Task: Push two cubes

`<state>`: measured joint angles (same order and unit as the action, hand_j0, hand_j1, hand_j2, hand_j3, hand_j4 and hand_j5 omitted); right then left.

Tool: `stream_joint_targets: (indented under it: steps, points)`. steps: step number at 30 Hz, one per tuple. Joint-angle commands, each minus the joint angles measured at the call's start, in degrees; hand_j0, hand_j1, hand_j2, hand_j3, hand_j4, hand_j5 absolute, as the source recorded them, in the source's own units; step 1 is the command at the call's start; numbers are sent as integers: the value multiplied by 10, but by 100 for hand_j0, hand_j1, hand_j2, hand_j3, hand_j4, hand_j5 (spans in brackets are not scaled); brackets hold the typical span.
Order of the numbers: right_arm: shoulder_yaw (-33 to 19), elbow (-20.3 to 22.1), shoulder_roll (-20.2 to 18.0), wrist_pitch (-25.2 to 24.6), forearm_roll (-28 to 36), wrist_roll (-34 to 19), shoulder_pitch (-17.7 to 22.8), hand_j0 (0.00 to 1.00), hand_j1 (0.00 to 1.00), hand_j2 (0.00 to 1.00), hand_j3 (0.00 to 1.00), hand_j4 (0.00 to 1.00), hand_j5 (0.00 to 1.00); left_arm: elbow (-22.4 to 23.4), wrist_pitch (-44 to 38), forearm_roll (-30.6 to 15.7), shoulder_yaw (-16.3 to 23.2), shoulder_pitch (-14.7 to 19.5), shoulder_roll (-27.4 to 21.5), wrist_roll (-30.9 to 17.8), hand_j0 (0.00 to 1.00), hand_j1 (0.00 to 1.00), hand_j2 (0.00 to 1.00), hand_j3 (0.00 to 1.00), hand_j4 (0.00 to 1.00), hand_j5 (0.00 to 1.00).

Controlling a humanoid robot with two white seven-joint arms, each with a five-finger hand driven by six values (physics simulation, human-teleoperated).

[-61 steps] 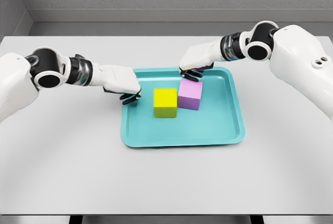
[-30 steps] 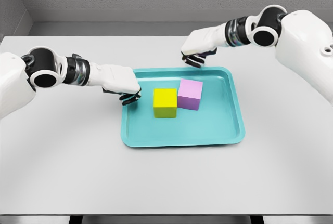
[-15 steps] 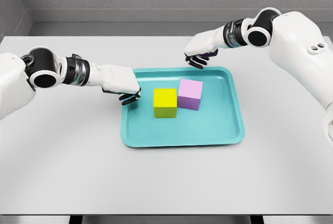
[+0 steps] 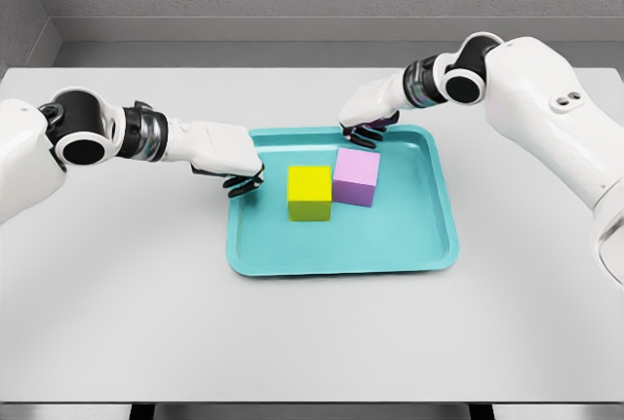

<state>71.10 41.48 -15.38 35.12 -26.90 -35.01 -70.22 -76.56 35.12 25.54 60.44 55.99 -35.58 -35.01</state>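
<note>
A yellow cube (image 4: 310,192) and a pink cube (image 4: 356,177) stand side by side, touching, inside the teal tray (image 4: 390,245). My left hand (image 4: 242,178) hovers at the tray's left rim, fingers curled, a short gap from the yellow cube. My right hand (image 4: 365,133) hangs over the tray's far rim just behind the pink cube, fingers curled downward, holding nothing. I cannot tell whether it touches the cube.
The tray lies in the middle of a light grey table (image 4: 146,293). A grey wall runs along the table's far edge.
My right hand lifted back away from the pink cube, then came down and forward again to the tray's far rim. The left hand and both cubes stayed put.
</note>
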Motion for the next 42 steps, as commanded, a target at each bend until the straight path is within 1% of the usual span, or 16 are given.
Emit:
stream_joint_targets:
  steps: [1, 4, 16, 19, 26, 35, 42]
  points:
    - [1, 4, 3, -1, 2, 0, 0, 0, 0, 0, 0, 0, 0, 0, -1, -2, -1, 0, 0, 0, 7, 7, 7, 7, 7, 7]
    - [9, 4, 11, -1, 2, 0, 1, 0, 0, 0, 0, 0, 0, 0, -1, -2, -1, 0, -1, 0, 7, 7, 7, 7, 7, 7]
    - [13, 9, 11, -1, 2, 0, 2, 0, 0, 0, 0, 0, 0, 1, -1, -2, -5, 1, -5, 0, 7, 7, 7, 7, 7, 7]
    - [23, 21, 11, -1, 3, 0, 2, 0, 0, 0, 0, 0, 0, 1, -1, -2, -5, 1, -7, 0, 7, 7, 7, 7, 7, 7]
    - [23, 41, 11, -1, 3, 0, 2, 0, 0, 0, 0, 0, 0, 1, -1, -2, -5, 1, -7, 0, 7, 7, 7, 7, 7, 7]
    - [24, 41, 9, -1, 3, 0, 2, 0, 0, 0, 0, 0, 0, 0, -1, -2, -5, 0, -7, 0, 7, 7, 7, 7, 7, 7]
    - [29, 50, 8, -1, 3, 0, 6, 0, 0, 0, 0, 0, 0, 0, -1, -2, -5, 1, -7, 0, 7, 7, 7, 7, 7, 7]
